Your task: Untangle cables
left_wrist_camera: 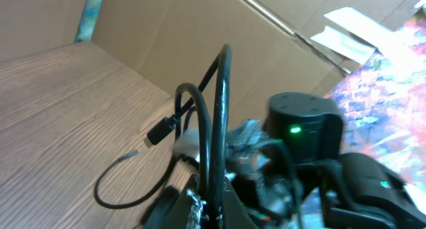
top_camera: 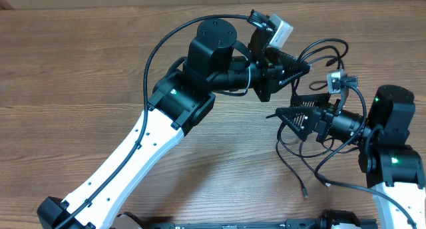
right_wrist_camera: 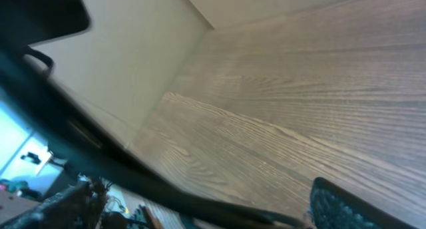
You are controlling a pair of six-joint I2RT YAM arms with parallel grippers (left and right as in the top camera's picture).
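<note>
Cables [top_camera: 326, 40], thin and black, loop over the right part of the wooden surface [top_camera: 80, 76], seen from overhead. From the lower left, the white left arm [top_camera: 133, 156] stretches across, its left end effector [top_camera: 303, 67] clamped shut on more than one strand; in the left wrist view we see those strands [left_wrist_camera: 219, 109] rise straight out from between the closed fingers, a small plug [left_wrist_camera: 160, 131] hanging beside it. Right of and below the left end effector, more loops trail down to a loose plug end [top_camera: 305, 193] on the wood. Just below the left end effector, near but apart, the right end effector [top_camera: 286, 106] holds its jaws spread wide; whether any strand touches them we cannot tell.
</note>
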